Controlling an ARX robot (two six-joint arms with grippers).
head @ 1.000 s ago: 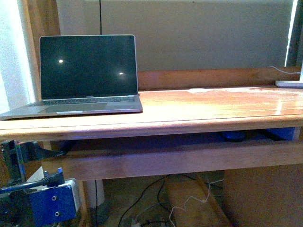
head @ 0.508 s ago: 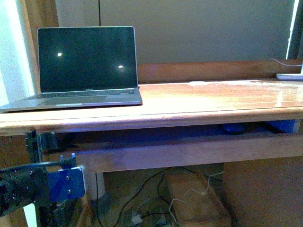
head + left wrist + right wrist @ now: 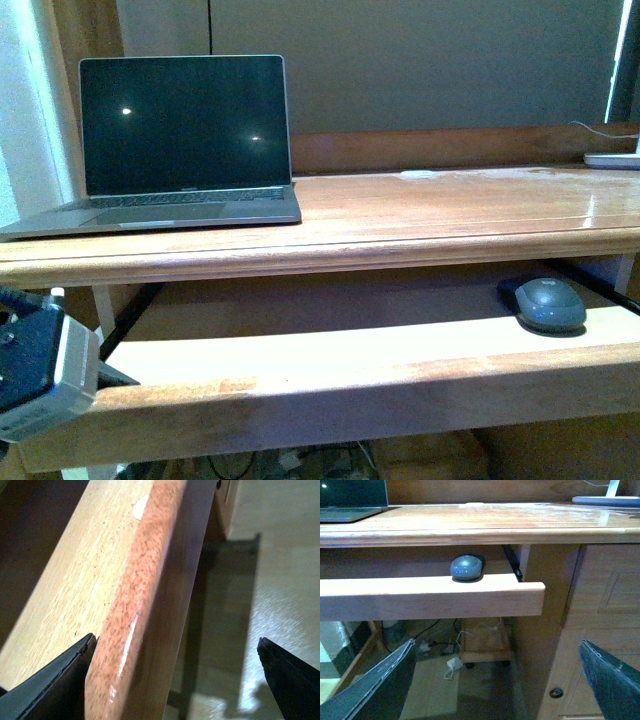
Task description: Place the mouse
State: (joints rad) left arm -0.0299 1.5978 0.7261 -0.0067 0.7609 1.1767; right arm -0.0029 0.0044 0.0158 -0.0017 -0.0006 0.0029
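Observation:
The dark grey mouse [image 3: 548,303] lies on the pulled-out keyboard tray [image 3: 330,370] at its right end, under the desktop; it also shows in the right wrist view [image 3: 466,567]. My left gripper [image 3: 175,680] is open, its jaws straddling the tray's front rail [image 3: 145,590] at the left end, one finger [image 3: 60,685] close against the wood. Only the left arm's housing [image 3: 35,370] shows in the front view. My right gripper [image 3: 497,680] is open and empty, below and in front of the tray, well short of the mouse.
An open laptop [image 3: 180,140] with a dark screen stands on the desk's left [image 3: 420,215]. A white device [image 3: 612,158] sits at the far right. A cabinet door [image 3: 600,620] is right of the tray. Cables and a box [image 3: 480,640] lie on the floor below.
The keyboard tray has slid out toward me, exposing the mouse on its right end. The left arm has shifted lower and closer at the tray's left end.

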